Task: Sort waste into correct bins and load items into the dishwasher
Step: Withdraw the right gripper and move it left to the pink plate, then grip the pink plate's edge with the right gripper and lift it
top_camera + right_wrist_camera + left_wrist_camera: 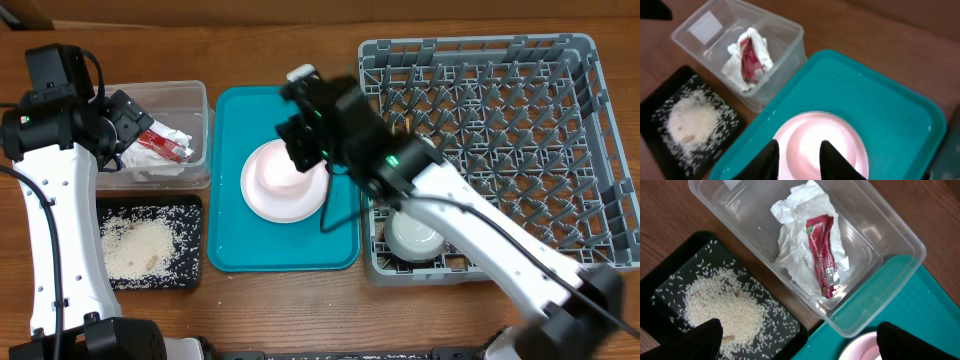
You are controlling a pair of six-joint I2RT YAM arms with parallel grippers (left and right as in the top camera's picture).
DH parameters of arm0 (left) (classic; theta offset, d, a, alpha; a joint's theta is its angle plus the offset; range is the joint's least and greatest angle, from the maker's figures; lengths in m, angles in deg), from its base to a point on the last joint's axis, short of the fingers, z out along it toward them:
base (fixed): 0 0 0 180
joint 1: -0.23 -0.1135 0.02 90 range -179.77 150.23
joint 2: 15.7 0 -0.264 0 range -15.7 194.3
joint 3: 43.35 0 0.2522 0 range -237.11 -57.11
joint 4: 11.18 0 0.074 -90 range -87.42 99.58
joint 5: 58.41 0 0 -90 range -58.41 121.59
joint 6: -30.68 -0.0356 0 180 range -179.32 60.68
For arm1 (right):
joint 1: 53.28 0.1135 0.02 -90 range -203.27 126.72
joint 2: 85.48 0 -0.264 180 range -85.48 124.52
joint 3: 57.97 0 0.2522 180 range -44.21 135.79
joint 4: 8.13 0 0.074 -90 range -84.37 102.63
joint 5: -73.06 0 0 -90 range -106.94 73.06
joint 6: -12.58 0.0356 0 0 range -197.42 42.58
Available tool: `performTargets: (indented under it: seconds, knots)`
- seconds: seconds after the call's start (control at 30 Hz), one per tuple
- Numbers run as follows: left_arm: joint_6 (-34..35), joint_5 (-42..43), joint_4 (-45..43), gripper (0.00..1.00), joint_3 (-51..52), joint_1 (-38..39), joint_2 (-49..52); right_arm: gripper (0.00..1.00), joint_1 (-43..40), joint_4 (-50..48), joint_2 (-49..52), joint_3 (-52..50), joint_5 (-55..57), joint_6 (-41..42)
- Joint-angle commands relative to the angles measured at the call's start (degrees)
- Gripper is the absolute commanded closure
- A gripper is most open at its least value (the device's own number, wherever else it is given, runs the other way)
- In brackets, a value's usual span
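Done: napkin (800, 245) and sauce packet (822, 255) in clear tub (890, 235), rice (725, 310) in black tray (670, 280), pale bowl (415, 235) in rack (560, 60). Yet to load: pink plate (285, 205) on teal tray (235, 250), under the narrowly parted right tool (799, 145); left tool (797, 330) wide.

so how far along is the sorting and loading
done: napkin and red packet sit in the clear tub, rice on the black tray, a pale bowl in the rack. in hand: right pincer, part open, above the pink plate on the teal tray. left: racking that plate.

Pink plate (860, 350) (mostly beyond bottom edge)
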Motion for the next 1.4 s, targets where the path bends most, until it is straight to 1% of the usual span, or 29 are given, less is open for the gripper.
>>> performTargets:
  seconds: [0.0, 0.13, 0.27, 0.57, 0.7, 1.03, 1.07, 1.1, 1.23, 1.37]
  knots:
    - [1.2, 0.1, -0.1, 0.00, -1.0, 0.4, 0.2, 0.70, 0.9, 4.2, 8.2, 10.5, 2.0, -5.8]
    - [1.2, 0.1, -0.1, 0.00, -1.0, 0.4, 0.2, 0.64, 1.8, 5.3, 13.4, 11.7, 1.9, -6.0]
    - [1.2, 0.1, -0.1, 0.00, -1.0, 0.4, 0.2, 0.55, 3.5, 6.2, 17.8, 11.5, 1.9, -6.0]
    - [1.2, 0.1, -0.1, 0.00, -1.0, 0.4, 0.2, 0.54, 7.8, 6.5, 24.9, 11.3, 2.1, -6.9]
    - [1.2, 0.1, -0.1, 0.00, -1.0, 0.4, 0.2, 0.54, 8.0, 6.5, 26.4, 10.8, 2.1, -7.0]
    - [1.2, 0.1, -0.1, 0.00, -1.0, 0.4, 0.2, 0.55, 7.9, 6.7, 28.5, 10.8, 3.2, -7.0]
    - [1.2, 0.1, -0.1, 0.00, -1.0, 0.4, 0.2, 0.56, 7.9, 7.1, 28.5, 10.8, 3.2, -7.0]
    - [1.2, 0.1, -0.1, 0.00, -1.0, 0.4, 0.2, 0.60, 7.9, 7.4, 28.5, 10.8, 3.2, -7.0]
    - [1.2, 0.1, -0.1, 0.00, -1.0, 0.4, 0.2, 0.69, 7.9, 9.1, 28.5, 10.8, 4.5, -7.0]
    - [1.2, 0.1, -0.1, 0.00, -1.0, 0.4, 0.2, 0.70, 7.9, 10.4, 28.5, 10.8, 5.8, -7.0]
